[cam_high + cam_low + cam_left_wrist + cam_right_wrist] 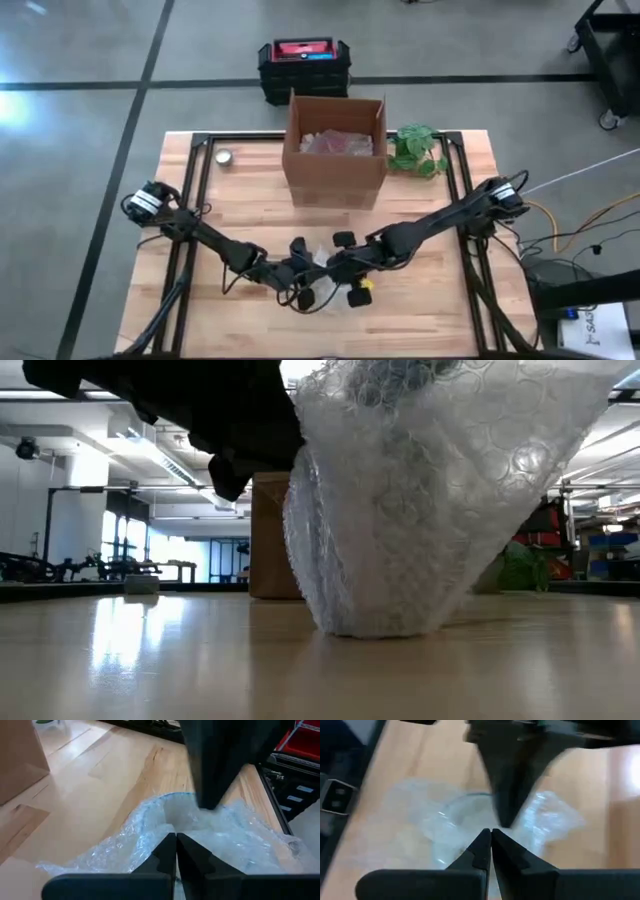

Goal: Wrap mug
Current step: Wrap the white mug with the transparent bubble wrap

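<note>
Both the left gripper (176,851) and right gripper (491,846) were clenched on bubble wrap (420,500) over the mug, near the counter's (250,200) front centre. Closing the wrap probably remained, needing a tuck.

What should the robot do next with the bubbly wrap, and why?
Probably tuck the bubble wrap tighter around the mug. Both the left pincer and right pincer are shut on it, and it stands bunched loosely on the table.
</note>
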{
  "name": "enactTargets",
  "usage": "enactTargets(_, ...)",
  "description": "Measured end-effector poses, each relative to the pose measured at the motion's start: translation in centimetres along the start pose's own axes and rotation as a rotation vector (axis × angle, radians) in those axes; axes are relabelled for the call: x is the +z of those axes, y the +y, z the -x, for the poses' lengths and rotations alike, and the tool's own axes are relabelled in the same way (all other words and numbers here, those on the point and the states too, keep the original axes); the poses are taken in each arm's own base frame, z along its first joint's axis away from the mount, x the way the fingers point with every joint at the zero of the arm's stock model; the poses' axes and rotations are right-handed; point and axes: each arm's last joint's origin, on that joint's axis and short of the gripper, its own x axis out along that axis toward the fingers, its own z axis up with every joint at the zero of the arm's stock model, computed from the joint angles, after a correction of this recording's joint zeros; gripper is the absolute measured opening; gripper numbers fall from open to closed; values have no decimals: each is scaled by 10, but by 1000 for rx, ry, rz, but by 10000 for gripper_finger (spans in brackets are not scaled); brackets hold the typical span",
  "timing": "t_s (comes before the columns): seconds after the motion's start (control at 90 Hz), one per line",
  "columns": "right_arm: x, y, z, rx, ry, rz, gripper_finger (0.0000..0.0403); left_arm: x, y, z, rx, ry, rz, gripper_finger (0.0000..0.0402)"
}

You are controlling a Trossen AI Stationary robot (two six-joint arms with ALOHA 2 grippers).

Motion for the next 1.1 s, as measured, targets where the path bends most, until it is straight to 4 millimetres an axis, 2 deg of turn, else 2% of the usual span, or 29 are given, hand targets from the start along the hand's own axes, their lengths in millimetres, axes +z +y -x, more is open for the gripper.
enactTargets(0.122,-9,-2,-33,-11,77,8,0,0,0,0,-1,-1,1,0)
enactTargets(0.289,-13,-5,-54,-19,117,7,0,0,0,0,-2,-3,2,0)
enactTargets(0.433,-11,-5,-48,-19,103,8,0,1,0,0,-2,-4,3,0)
enactTargets(0.533,-7,-5,-31,-22,82,9,0,0,0,0,-2,-4,2,0)
enactTargets(0.689,0,-5,7,-26,17,17,0,1,0,0,-3,-4,3,0)
enactTargets(0.778,0,-5,19,-24,13,17,0,1,0,0,-3,-5,3,0)
enactTargets(0.878,1,-5,20,-22,3,8,0,1,0,0,-3,-4,3,0)
enactTargets(0.944,2,-6,14,-24,2,7,0,1,0,0,-3,-5,3,0)
enactTargets(1.1,-7,-9,-23,-120,73,12,0,1,0,0,-4,-7,4,0)
